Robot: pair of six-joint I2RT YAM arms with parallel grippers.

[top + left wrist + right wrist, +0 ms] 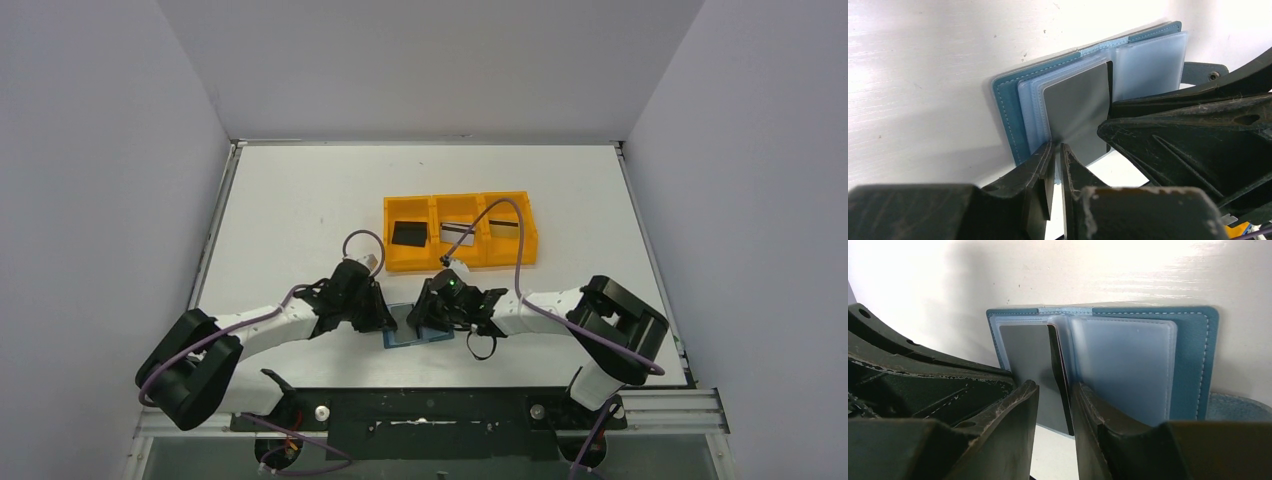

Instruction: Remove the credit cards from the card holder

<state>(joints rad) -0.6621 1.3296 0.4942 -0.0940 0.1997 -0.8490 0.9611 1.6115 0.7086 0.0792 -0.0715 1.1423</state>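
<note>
Left side first: left gripper (1057,150) is low on the table (300,220), jaws almost together, pinching the near edge of a clear sleeve page of the card holder (418,337). We read that as a hold on the holder, not on a card.

The holder lies open and flat between the two grippers, inner pages up. A grey card (1075,115) sits in the left-hand sleeve, with a dark strip along its inner edge. That strip may be a second card; we cannot tell. The right-hand sleeve looks see-through and empty.

Right gripper (1054,400) is down at the fold, jaws part open with a clear gap. That dark edge stands in line with the gap, and nothing is clamped as far as we see.

Further back is the orange tray (460,262). Left bin has a black card (407,233), middle bin a silver-grey card (458,233) with a dark stripe, and right bin a pale card (503,229).

Progress, our call: three cards out and binned, at least one left in the holder. What remains is to grip it, slide it free and drop it in the tray. Well past halfway.
</note>
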